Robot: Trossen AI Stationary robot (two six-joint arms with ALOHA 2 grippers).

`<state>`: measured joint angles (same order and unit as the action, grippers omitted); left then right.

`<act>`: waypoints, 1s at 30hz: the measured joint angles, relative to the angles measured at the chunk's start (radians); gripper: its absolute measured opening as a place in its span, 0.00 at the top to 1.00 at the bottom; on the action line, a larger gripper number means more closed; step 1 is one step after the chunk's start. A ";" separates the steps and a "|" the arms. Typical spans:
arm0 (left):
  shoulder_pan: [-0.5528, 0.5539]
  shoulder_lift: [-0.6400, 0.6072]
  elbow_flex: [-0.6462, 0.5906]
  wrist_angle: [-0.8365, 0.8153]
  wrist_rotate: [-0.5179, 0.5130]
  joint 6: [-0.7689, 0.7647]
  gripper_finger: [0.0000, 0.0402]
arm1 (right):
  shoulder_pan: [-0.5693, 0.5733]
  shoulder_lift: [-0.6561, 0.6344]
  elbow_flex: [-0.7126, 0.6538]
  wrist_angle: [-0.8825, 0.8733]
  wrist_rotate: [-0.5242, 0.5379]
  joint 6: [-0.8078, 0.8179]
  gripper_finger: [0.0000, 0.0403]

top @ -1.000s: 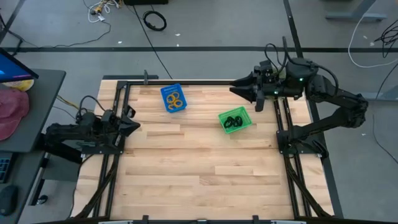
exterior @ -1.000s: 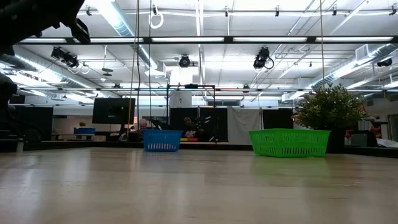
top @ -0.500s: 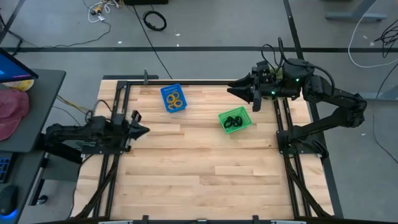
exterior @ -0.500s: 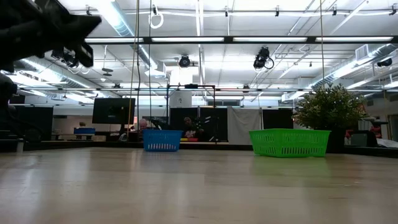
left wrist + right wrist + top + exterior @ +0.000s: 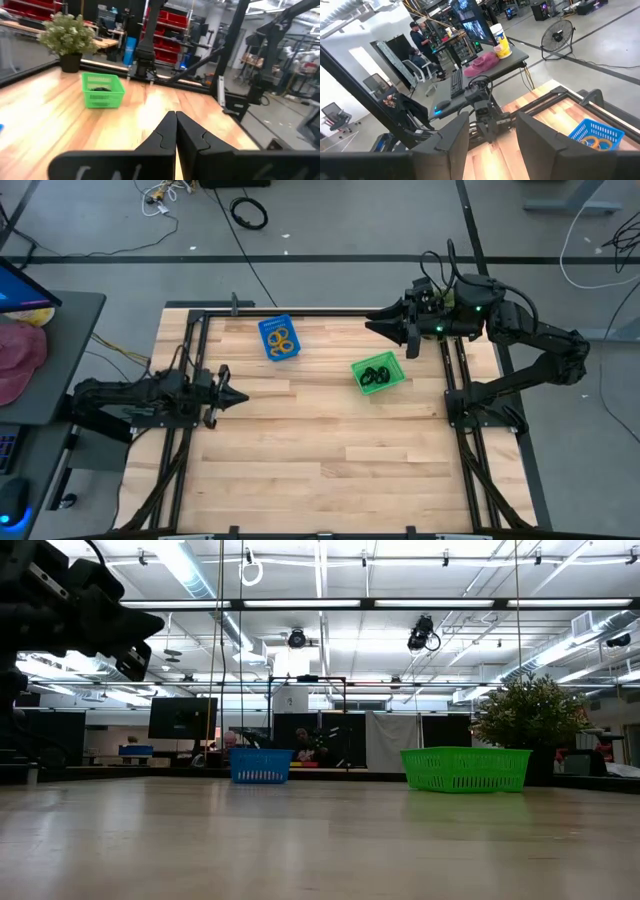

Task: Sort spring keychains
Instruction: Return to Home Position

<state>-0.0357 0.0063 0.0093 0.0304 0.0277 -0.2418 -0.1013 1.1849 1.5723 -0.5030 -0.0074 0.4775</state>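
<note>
Orange spring keychains lie in a small blue bin at the table's far side. Black spring keychains lie in a green bin to its right. Both bins stand on the wooden table. My left gripper is shut and points level toward the table's right, at the left edge, holding nothing; its wrist view shows the closed fingers and the green bin beyond. My right gripper hangs open high over the far right, above and behind the green bin, with nothing between its fingers.
Black frame rails run along the table's left, right and far sides. A potted plant stands behind the green bin. A side desk with a red cap is left of the table. A person stands in the room beyond.
My left gripper has sunk toward the table and tipped from pointing upward to level, its shut fingertips now reaching a little farther toward the table's right and near edge. The bins and keychains have kept still.
</note>
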 joint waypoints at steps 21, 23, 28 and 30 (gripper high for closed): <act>0.000 0.000 -0.002 0.025 -0.044 -0.135 0.99 | 0.054 -0.048 -0.031 -0.181 0.006 -0.095 0.96; 0.000 0.000 -0.002 0.026 -0.044 -0.135 0.99 | 0.066 -0.084 -0.105 -0.168 0.022 -0.090 0.98; 0.000 0.000 -0.002 0.032 -0.045 -0.134 0.99 | 0.096 -0.220 -0.393 0.052 0.025 -0.005 0.99; 0.000 0.000 -0.002 0.036 -0.045 -0.133 0.99 | 0.104 -0.284 -0.500 0.138 0.025 0.024 0.99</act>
<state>-0.0357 0.0063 0.0074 0.0659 -0.0174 -0.3744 0.0028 0.9013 1.0724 -0.3648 0.0177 0.5019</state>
